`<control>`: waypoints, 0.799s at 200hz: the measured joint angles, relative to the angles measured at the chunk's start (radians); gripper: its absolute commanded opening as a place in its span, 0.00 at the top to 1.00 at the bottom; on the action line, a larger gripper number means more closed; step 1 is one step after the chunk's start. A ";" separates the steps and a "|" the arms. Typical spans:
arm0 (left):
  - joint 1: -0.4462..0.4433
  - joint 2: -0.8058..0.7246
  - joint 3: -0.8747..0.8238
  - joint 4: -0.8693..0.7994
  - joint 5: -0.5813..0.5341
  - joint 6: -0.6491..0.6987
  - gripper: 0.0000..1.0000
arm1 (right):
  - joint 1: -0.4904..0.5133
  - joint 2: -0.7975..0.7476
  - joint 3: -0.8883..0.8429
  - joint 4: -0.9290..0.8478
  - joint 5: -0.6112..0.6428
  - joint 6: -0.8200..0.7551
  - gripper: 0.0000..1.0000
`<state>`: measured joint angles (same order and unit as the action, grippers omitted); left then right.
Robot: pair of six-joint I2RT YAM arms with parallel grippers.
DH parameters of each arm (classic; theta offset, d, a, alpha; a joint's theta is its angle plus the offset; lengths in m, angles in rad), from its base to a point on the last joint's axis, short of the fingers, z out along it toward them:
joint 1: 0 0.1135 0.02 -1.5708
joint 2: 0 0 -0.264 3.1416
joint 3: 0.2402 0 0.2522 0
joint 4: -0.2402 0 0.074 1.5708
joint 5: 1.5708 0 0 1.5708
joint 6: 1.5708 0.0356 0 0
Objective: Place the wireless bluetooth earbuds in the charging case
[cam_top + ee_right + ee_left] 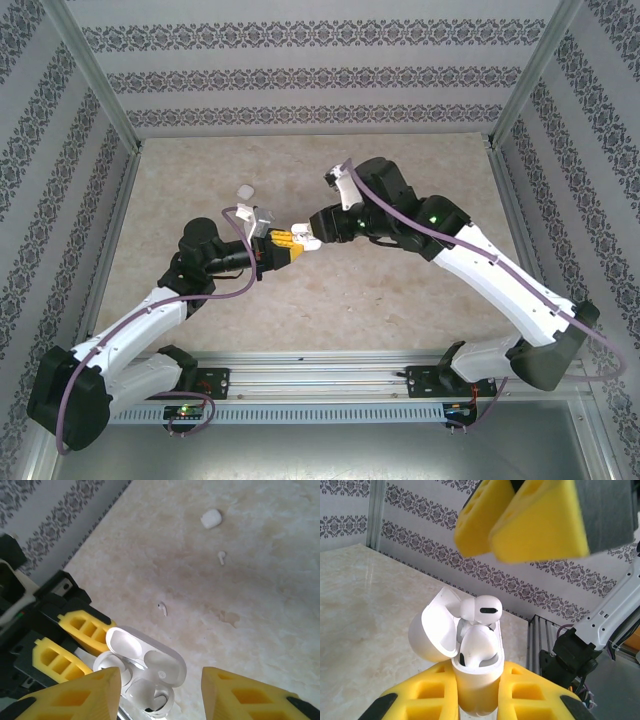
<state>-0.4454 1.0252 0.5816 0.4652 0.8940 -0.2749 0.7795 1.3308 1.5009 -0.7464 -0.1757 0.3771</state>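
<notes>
My left gripper [477, 700] is shut on the base of the white charging case [475, 680], which it holds upright off the table with the lid [432, 632] swung open to the left. One white earbud [480, 647] sits low in its well. A second earbud [481, 609] stands higher behind it. My right gripper [160, 680] hovers just over the open case [150, 662], open, with nothing between its yellow fingers [520, 522]. In the top view the two grippers [280, 244] [304, 236] meet at the table's middle.
Two loose earbuds [162, 609] [221, 556] lie on the marble table [250, 595]. A closed white case [210, 518] rests beyond them. Patterned walls and metal posts [105, 90] ring the table.
</notes>
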 measured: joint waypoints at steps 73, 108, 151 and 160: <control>0.000 0.011 0.000 0.007 0.000 -0.004 1.00 | -0.024 -0.034 -0.053 0.042 -0.080 0.048 0.61; 0.000 0.012 0.000 0.018 0.000 -0.006 1.00 | 0.002 -0.030 -0.050 0.021 -0.033 0.045 0.57; 0.000 0.012 0.000 0.019 0.000 -0.008 1.00 | 0.037 0.024 -0.002 -0.026 0.022 0.032 0.53; 0.000 0.012 0.000 0.019 0.000 -0.008 1.00 | 0.041 0.033 0.001 -0.031 0.025 0.031 0.52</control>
<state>-0.4454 1.0374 0.5816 0.4847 0.8940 -0.2825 0.8207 1.3640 1.5017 -0.7769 -0.1505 0.4076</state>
